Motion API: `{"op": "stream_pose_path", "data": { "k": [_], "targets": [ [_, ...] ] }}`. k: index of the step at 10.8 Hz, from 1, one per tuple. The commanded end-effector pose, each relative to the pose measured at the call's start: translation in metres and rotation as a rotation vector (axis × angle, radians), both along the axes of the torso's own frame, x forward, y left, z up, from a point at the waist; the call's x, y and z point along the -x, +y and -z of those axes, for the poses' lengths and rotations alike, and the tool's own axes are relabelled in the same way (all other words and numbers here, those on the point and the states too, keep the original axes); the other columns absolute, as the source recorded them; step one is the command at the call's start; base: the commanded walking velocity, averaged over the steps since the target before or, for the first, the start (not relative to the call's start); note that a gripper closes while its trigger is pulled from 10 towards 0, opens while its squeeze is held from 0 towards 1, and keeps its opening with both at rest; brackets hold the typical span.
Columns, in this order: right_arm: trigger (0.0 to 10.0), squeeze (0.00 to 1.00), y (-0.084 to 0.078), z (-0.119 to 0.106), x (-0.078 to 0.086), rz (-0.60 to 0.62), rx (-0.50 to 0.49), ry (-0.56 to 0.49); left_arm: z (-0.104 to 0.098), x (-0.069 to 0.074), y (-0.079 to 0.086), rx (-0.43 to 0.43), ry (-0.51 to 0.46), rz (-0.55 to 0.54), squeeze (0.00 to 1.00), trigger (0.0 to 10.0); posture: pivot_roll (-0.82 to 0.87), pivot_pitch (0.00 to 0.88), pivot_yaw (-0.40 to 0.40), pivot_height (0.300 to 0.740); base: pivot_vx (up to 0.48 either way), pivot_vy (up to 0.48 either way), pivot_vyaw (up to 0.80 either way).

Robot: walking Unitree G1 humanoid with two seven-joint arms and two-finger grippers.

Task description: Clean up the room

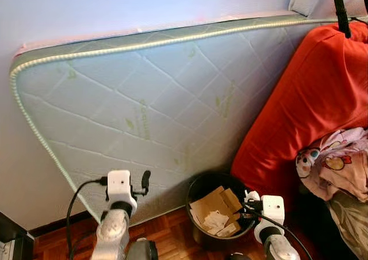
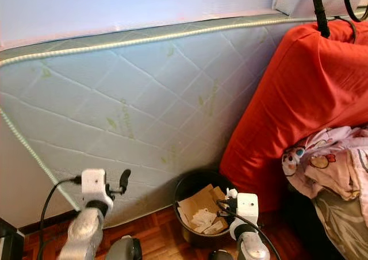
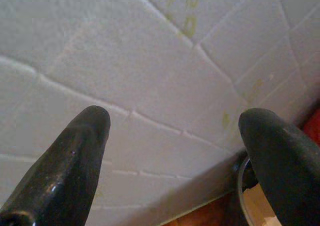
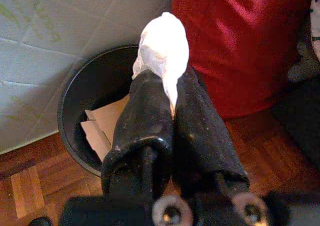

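Now my right hand (image 4: 170, 93) pinches a crumpled tissue (image 4: 162, 48) beside the black trash bin (image 4: 75, 111); next I shift over its opening and release. Left hand (image 3: 175, 151) spread, idle.

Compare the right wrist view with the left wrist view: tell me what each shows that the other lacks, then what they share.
Right wrist view alone: the right claw, shut on a white crumpled tissue, held over the black bin; cardboard scraps in the bin; a red cushion.

Left wrist view alone: the left claw, open and holding nothing, pointed at the mattress.

Both: the quilted white mattress, the black bin, and the wooden floor.
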State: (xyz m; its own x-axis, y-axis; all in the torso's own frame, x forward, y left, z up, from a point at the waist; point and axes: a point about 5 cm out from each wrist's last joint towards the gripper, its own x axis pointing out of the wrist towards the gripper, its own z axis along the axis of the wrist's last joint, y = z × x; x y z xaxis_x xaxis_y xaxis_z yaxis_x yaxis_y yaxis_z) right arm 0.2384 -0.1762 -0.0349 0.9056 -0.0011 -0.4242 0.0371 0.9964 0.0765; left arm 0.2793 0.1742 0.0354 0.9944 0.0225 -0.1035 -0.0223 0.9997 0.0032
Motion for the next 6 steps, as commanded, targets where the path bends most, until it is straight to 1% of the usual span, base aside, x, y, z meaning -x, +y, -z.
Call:
{"op": "stream_pose_path", "data": {
  "k": [1,6],
  "targets": [
    [10.0,0.00,-0.0002,-0.0003,-0.0019,-0.007,0.008,0.008,0.0027,0.0003,-0.0013,0.000,0.020,0.012,0.00,10.0,-0.05,0.000,-0.015,0.625,0.240,0.000,0.00],
    [10.0,0.00,0.0029,-0.0001,-0.0016,-0.009,0.003,0.005,0.0040,0.0044,0.0019,-0.010,0.027,0.017,0.00,10.0,-0.04,0.019,-0.007,0.625,0.282,0.000,0.00]
  ]
}}
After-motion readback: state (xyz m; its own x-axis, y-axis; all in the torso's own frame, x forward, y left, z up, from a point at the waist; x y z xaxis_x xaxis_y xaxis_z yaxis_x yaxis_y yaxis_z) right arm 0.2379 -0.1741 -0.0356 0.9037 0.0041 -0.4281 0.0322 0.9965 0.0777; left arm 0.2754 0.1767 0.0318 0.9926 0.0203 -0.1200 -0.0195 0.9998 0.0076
